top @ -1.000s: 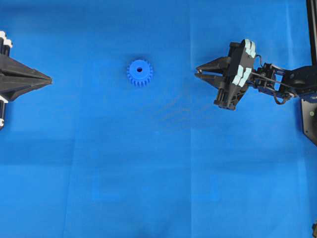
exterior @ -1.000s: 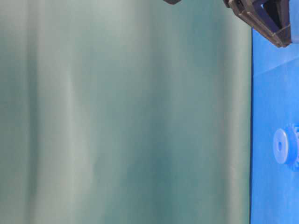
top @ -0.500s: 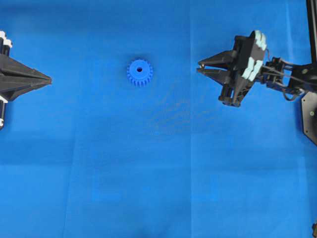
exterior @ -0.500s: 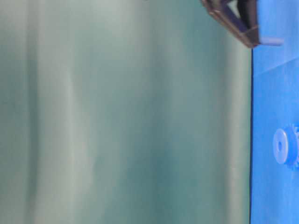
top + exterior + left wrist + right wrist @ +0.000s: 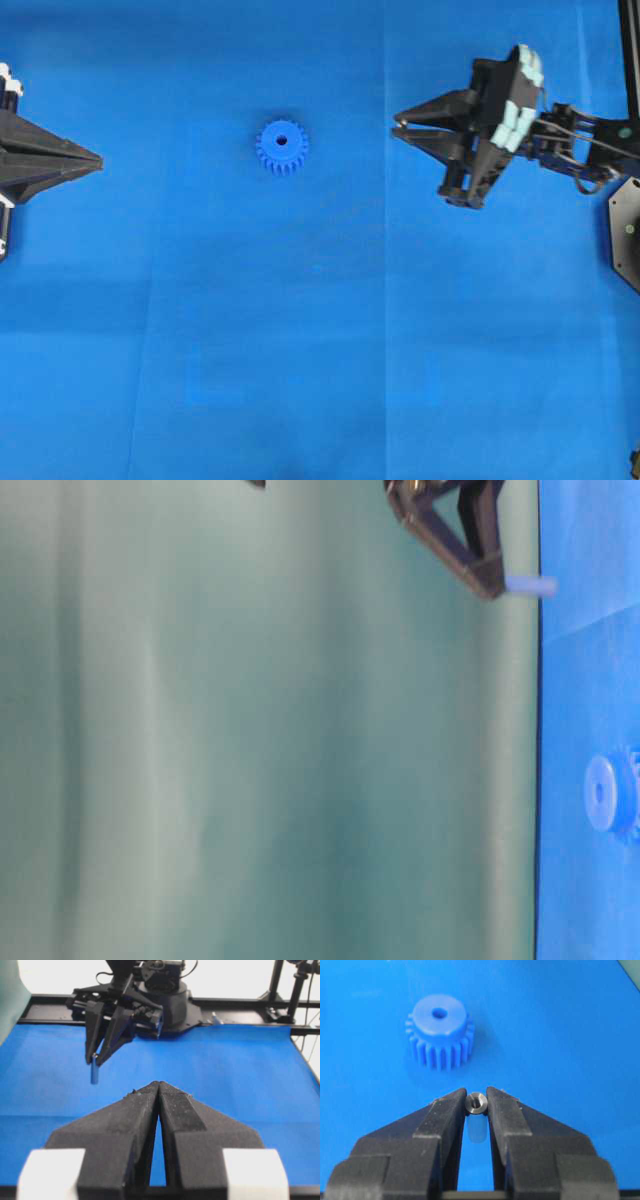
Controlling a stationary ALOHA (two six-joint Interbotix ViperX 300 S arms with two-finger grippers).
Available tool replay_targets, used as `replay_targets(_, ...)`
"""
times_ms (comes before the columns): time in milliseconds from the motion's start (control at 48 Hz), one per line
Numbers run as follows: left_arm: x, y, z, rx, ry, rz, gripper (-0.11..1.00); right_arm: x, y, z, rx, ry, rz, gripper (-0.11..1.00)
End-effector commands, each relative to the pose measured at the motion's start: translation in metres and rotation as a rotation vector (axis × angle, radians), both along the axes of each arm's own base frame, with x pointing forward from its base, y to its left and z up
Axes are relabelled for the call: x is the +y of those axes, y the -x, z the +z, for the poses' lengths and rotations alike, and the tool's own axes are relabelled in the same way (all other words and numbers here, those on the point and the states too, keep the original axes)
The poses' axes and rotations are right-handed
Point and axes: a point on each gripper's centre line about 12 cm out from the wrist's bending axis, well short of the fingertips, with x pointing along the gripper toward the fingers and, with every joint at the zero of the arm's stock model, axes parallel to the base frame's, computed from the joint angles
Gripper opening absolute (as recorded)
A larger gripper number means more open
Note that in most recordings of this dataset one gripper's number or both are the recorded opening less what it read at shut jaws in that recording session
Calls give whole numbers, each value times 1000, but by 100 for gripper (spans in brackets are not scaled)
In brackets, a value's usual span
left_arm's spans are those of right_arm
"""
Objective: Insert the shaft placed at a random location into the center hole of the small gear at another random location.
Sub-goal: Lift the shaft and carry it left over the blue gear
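Two grippers face each other across the blue mat [image 5: 300, 330] that covers the desk. At the far left edge of the overhead view sits the left gripper [image 5: 100, 160], its black jaws clenched to a single point with nothing between them; its own wrist view shows the two fingers [image 5: 135, 1125], pressed together only at their tips, at the bottom centre of the frame.

Toward the upper middle of the overhead view, somewhat left of centre, the small gear [image 5: 282, 146] lies flat on the mat, teeth all around and the center hole [image 5: 282, 140] showing as a dark dot in its raised hub. It lies well apart from both grippers. In the table-level view, which is turned on its side, the gear appears at the right edge, low in the frame, against the mat, with a grey-green backdrop [image 5: 250, 730] filling the rest.

In the upper right of the overhead view the right gripper [image 5: 397, 123] points toward the gear, jaws grasping the shaft — too small to make out from above. The right wrist view shows the shaft [image 5: 476, 1103] end-on as a silvery ring pinched at the very tips of the two black fingers [image 5: 445, 1115], lower centre of the frame, with the gear beyond it in the upper left. In the left wrist view the shaft [image 5: 94, 1071] hangs downward from the jaw tips, clear of the mat, in the upper left of the frame.
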Motion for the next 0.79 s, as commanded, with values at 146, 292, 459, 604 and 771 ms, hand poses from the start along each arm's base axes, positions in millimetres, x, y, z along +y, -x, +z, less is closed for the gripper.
replay_targets(146,0,-1,4,-9,2,1,0,-9,-47,18,-59,21,9,5)
replay_targets(292,0,-1,5,-12,2,0,0,-12,-78,24,-58,34,33,5)
replay_targets(459,0,-1,5,-14,2,1,0,-13,-105,27,-49,44,55,5)
replay_targets(604,0,-1,6,-15,2,1,0,-13,-120,27,-33,42,66,5)
replay_targets(771,0,-1,5,-14,2,0,0,-11,-124,27,-30,41,72,5)
